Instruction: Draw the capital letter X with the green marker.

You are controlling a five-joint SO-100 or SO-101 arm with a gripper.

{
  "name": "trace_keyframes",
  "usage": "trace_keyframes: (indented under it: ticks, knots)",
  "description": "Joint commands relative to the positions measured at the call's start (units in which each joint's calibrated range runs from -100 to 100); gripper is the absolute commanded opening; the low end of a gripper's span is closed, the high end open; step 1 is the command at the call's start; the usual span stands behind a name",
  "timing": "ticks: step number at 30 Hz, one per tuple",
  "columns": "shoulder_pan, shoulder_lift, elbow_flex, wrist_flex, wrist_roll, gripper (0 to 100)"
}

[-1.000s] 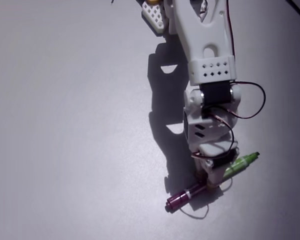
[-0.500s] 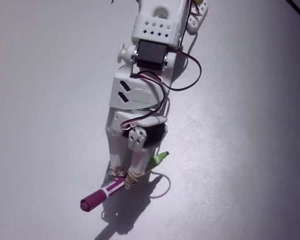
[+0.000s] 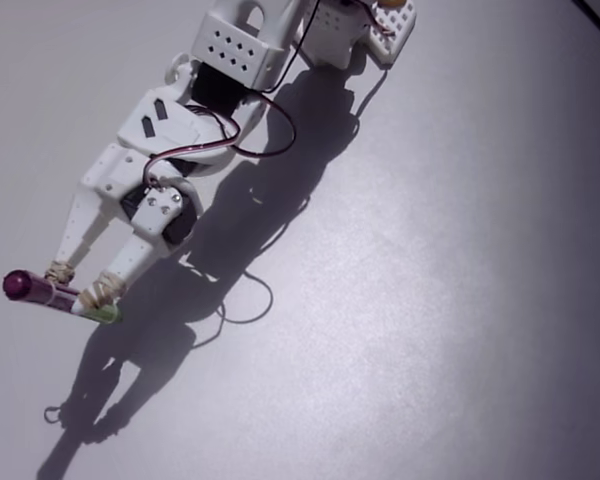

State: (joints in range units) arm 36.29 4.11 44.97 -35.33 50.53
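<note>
We see our claw [image 3: 80, 283] clamped across the green marker [image 3: 55, 296], which is held between two fingers with bands around their tips. No X shows yet; next we must lower the tip to the table [image 3: 430, 300].

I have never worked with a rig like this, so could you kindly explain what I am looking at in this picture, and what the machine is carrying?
This is one small robot arm, made of white plastic parts with dark motors and thin wires, standing on a plain grey table. The single picture comes from a fixed camera that looks down on the table from above. The arm reaches from the top of the picture down to the lower left.

At its end is the end effector, two white fingers. The green marker lies across their tips, and what look like rubber bands are wrapped around the fingers there. Its dark magenta end points left; only a little of the green front shows.

I can see no drawn X on the table, only the arm's dark shadow and thin looping lines.
</note>
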Motion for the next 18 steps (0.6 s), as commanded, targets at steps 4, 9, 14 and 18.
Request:
trace_keyframes:
  ticks: [4,9,14,18]
  knots:
    - [-2.1,6.5,-0.7,-24.3,-0.3,0]
    - [-2.7,12.2,-2.8,-28.2,-0.6,0]
    - [-4.3,19.6,-2.4,-32.1,-0.3,0]
    - [-5.5,24.5,-3.9,-32.6,-0.5,0]
